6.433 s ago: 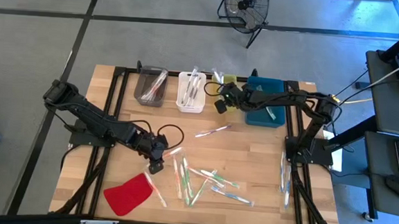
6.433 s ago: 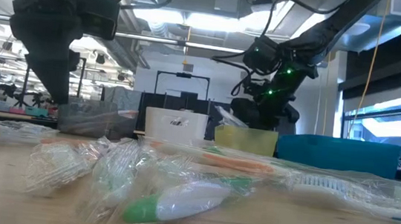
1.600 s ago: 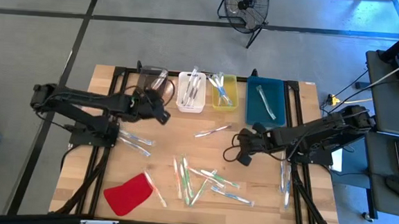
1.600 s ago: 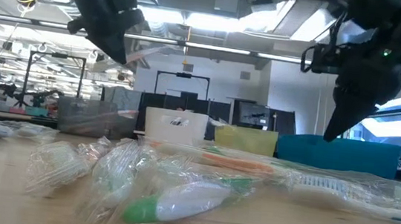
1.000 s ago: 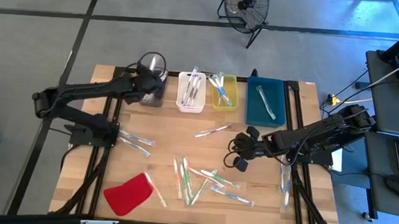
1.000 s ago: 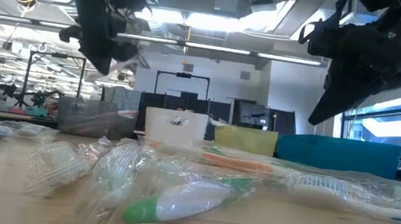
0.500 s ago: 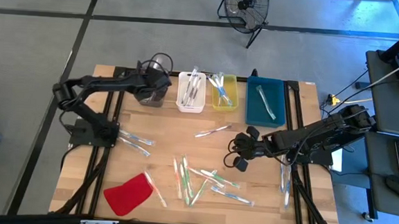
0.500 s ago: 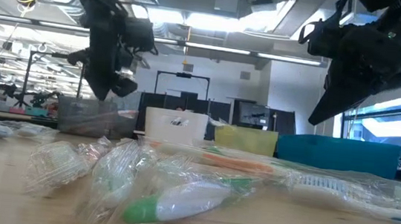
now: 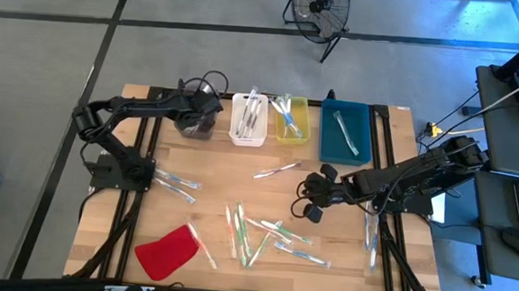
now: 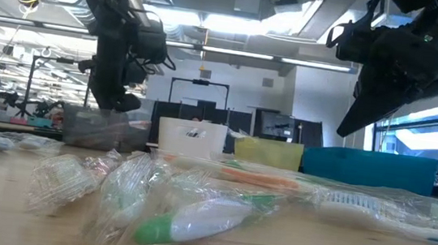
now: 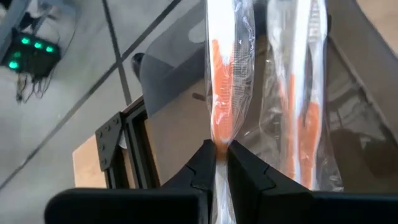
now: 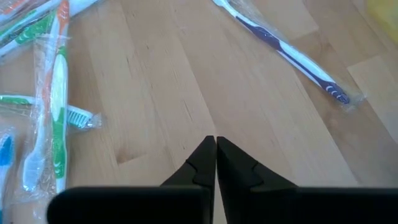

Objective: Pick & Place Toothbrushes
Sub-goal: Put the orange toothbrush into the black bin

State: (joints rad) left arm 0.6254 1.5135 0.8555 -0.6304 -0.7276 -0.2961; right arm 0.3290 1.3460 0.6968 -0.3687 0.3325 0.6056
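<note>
My left gripper hangs over the grey bin at the table's far edge, shut on an orange toothbrush in a clear wrapper. A second wrapped orange toothbrush lies in that bin. My right gripper is shut and holds nothing, right of the table's middle and above bare wood. A purple toothbrush lies beyond it. Several loose toothbrushes lie flat near the front. My left gripper pinches the wrapped orange toothbrush between its two fingertips, at the near end of the orange part. The fingers come from above, pointing down toward the grey bin, and the brush runs on from them along their line. Whether its far end touches the bin, I cannot tell.
Right of the grey bin stand a white bin, a yellow bin and a blue bin, each with toothbrushes inside. A red cloth-like piece lies front left. More toothbrushes lie at the left and right edges.
My left arm has drawn its elbow in toward the table's far edge. Its gripper has moved from left of the table's middle to over the grey bin, and is now shut on the orange toothbrush.
</note>
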